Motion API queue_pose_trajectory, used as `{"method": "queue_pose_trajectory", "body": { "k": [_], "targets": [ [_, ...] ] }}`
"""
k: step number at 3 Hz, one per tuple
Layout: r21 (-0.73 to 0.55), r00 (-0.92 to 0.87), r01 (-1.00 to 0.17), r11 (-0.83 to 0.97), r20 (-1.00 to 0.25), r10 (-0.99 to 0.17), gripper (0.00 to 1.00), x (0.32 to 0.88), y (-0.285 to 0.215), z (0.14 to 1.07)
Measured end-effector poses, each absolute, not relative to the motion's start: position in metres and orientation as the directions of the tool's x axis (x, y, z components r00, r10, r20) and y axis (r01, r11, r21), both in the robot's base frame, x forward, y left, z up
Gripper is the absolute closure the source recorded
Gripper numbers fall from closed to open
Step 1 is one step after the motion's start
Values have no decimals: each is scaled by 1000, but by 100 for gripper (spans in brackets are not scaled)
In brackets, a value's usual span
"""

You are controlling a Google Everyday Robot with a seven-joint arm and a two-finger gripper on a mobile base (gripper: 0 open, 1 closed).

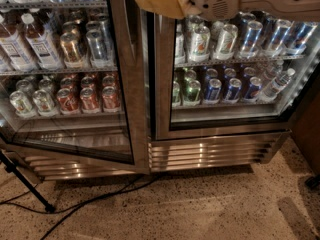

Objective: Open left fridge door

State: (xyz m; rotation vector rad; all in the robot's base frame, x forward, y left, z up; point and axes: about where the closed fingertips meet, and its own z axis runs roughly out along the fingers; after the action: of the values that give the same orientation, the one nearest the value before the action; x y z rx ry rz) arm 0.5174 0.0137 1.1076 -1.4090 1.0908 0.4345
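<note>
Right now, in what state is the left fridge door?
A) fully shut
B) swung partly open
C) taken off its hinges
B: the bottom edge of the left fridge door slants out from the base grille, and the claw is at the top of the view, by that door's right edge.

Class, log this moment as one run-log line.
state: tall steel-framed glass left fridge door ajar | claw: top centre, near that door's handle edge
</note>
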Motion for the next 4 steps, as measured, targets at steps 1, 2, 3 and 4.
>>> {"method": "queue_pose_trajectory", "body": {
  "k": [1,2,3,4],
  "targets": [
    [-536,335,-782,319,-792,-510,100,466,-28,1101],
    [-553,192,-716,426,-742,-642,100,406,-68,1109],
    [-567,194,-706,424,-731,-654,100,400,-66,1114],
    [-567,194,-706,425,-731,-654,100,400,-66,1114]
  ]
}}
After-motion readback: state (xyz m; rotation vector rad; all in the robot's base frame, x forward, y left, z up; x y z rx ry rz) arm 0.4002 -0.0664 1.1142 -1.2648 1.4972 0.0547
